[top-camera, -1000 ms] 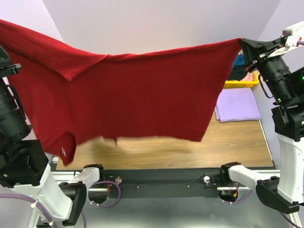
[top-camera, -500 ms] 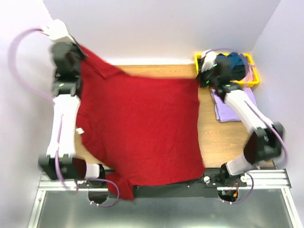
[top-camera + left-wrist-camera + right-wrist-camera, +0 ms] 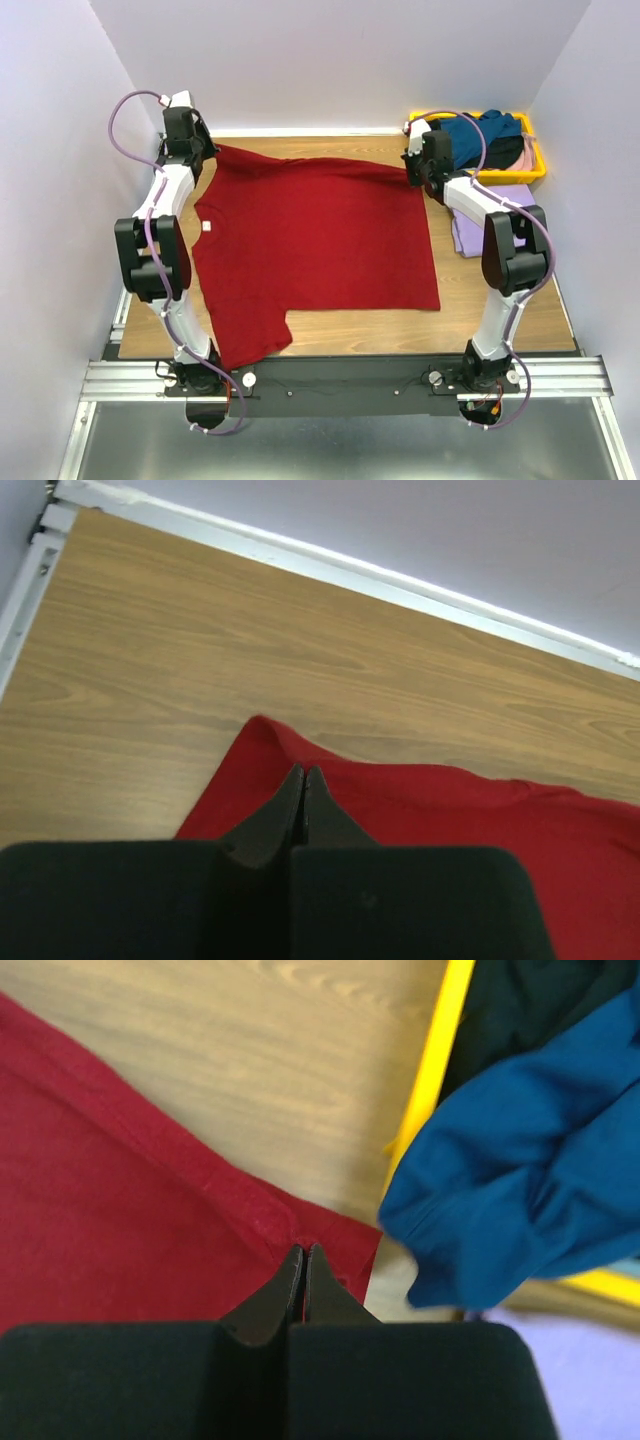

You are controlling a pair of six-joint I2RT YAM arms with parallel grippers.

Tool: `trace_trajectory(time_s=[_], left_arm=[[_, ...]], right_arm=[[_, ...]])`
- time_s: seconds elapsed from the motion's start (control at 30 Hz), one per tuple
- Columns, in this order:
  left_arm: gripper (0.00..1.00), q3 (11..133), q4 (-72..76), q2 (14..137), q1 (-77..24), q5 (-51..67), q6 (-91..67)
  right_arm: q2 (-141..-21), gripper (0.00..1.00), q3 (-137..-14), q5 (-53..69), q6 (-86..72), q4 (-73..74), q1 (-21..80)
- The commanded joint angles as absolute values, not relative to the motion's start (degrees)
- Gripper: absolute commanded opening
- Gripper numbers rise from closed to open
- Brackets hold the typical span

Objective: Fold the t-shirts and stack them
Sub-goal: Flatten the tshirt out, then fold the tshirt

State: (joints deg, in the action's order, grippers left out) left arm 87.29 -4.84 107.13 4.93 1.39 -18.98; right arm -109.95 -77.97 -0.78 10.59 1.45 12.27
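The dark red t-shirt (image 3: 320, 230) lies spread over the wooden table with its far edge still held up in the air, one sleeve hanging towards the near edge. My left gripper (image 3: 204, 152) is shut on its far left corner, and the left wrist view shows my fingertips (image 3: 303, 772) pinched together on the red cloth (image 3: 450, 800). My right gripper (image 3: 411, 177) is shut on the far right corner next to the tray, and the cloth (image 3: 120, 1210) puckers at the closed tips (image 3: 303, 1250). A folded lavender t-shirt (image 3: 465, 240) lies on the table to the right, partly under my right arm.
A yellow plastic tray (image 3: 540, 165) at the back right holds a teal blue shirt (image 3: 480, 128) over a black one (image 3: 508, 152). The teal cloth (image 3: 520, 1160) spills over the tray rim (image 3: 435, 1070) close to my right gripper. Walls enclose the table on three sides.
Both arms have swung the red shirt from hanging in the air out to the far side and laid its near part on the table, with the far edge still held up. Both grippers still hold its corners.
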Motion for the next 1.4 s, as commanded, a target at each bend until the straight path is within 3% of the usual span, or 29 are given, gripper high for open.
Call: trace_trajectory(time_s=[0.0, 0.27, 0.77, 1.37], left_arm=[[0.00, 90.4, -1.0, 109.0, 5.6, 6.2, -21.5], [0.00, 91.0, -2.5, 109.0, 6.8, 9.8, -24.3], [0.00, 80.2, -10.1, 101.3, 10.9, 15.4, -32.8], [0.00, 67.1, -13.2, 90.6, 11.3, 10.9, -37.4]], right_arm=[[-113.2, 0.01, -81.4, -5.4, 13.8, -1.5, 12.0], [-116.6, 0.01, -84.6, -7.5, 15.8, -1.6, 11.2], [-116.0, 0.01, -82.0, -8.3, 17.7, -1.5, 10.9], [-114.4, 0.01, -75.9, -9.9, 19.3, -1.0, 10.9]])
